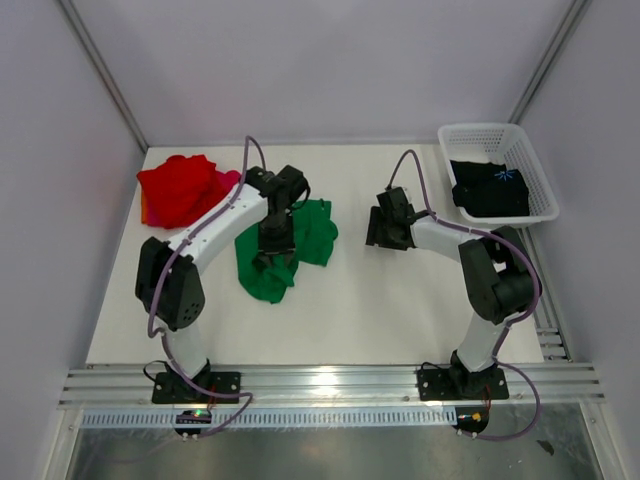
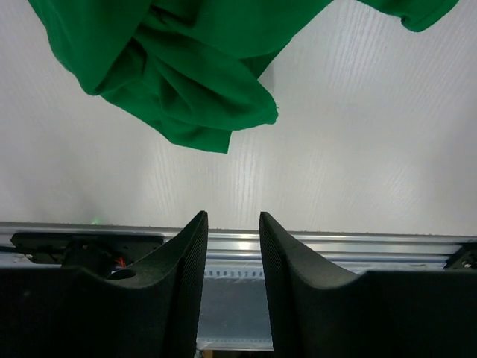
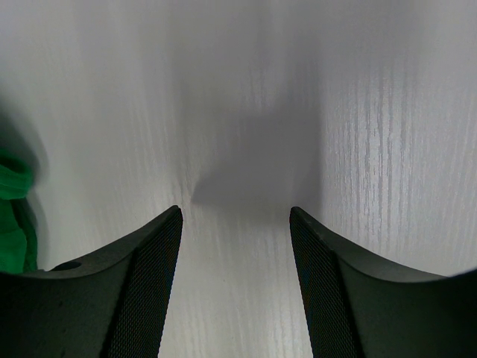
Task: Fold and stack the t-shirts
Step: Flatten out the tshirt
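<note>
A bright green t-shirt (image 1: 300,240) lies crumpled left of the table's middle, and in the left wrist view it (image 2: 186,67) fills the top, beyond the fingertips. My left gripper (image 1: 273,262) (image 2: 232,216) hovers over the shirt's near part, its jaws a little open with nothing between them. A red t-shirt (image 1: 178,188) lies folded at the back left on a magenta-pink one (image 1: 230,180). A black t-shirt (image 1: 490,188) with a blue print lies in the basket. My right gripper (image 1: 380,232) (image 3: 235,210) stands partly open over bare table, right of the green shirt (image 3: 11,201).
The white lattice basket (image 1: 540,170) stands at the back right corner. An aluminium rail (image 1: 330,385) runs along the near edge, where both arm bases are bolted. Grey walls close in the table on the left, back and right.
</note>
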Action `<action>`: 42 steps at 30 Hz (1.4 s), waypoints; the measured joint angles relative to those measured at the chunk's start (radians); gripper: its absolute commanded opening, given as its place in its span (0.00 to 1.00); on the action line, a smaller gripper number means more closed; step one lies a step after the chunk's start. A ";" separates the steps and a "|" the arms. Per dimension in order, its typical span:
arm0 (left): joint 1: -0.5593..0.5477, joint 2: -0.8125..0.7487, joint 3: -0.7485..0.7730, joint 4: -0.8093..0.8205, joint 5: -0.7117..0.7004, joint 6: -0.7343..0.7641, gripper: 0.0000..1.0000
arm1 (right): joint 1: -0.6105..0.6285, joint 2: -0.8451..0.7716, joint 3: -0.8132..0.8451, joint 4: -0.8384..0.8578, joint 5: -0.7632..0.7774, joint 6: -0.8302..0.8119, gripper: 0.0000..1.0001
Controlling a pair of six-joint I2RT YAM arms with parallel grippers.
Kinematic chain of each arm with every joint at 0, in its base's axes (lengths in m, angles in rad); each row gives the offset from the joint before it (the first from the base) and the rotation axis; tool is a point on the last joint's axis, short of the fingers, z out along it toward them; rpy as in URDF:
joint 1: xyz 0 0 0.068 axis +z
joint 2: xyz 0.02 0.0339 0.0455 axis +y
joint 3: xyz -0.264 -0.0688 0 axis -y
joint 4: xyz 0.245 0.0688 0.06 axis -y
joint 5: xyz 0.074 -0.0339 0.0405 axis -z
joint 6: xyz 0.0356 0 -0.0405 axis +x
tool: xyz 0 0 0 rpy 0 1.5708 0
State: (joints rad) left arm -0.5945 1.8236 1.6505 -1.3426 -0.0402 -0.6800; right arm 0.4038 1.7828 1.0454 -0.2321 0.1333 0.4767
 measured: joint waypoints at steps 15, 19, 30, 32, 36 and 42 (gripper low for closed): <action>-0.180 0.260 0.069 0.071 0.037 -0.062 0.36 | 0.000 0.002 0.000 0.007 0.001 0.016 0.64; -0.214 0.313 0.087 0.060 -0.006 -0.072 0.37 | 0.000 0.002 0.000 0.008 0.002 0.018 0.64; -0.202 0.350 0.219 0.013 -0.407 -0.160 0.37 | 0.000 0.006 0.000 0.024 -0.001 0.018 0.64; -0.203 0.370 0.219 0.012 -0.437 -0.183 0.37 | 0.000 0.007 0.000 0.025 -0.002 0.018 0.64; -0.203 0.397 0.188 0.013 -0.455 -0.236 0.36 | 0.000 0.007 0.000 0.026 -0.002 0.012 0.64; -0.204 0.399 0.103 0.008 -0.444 -0.374 0.35 | 0.000 0.007 0.000 0.026 -0.003 -0.001 0.64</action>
State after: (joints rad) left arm -0.7986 2.2230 1.7535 -1.3346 -0.4843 -1.0542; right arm 0.4038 1.7897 1.0454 -0.2062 0.1299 0.4759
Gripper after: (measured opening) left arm 0.355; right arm 0.639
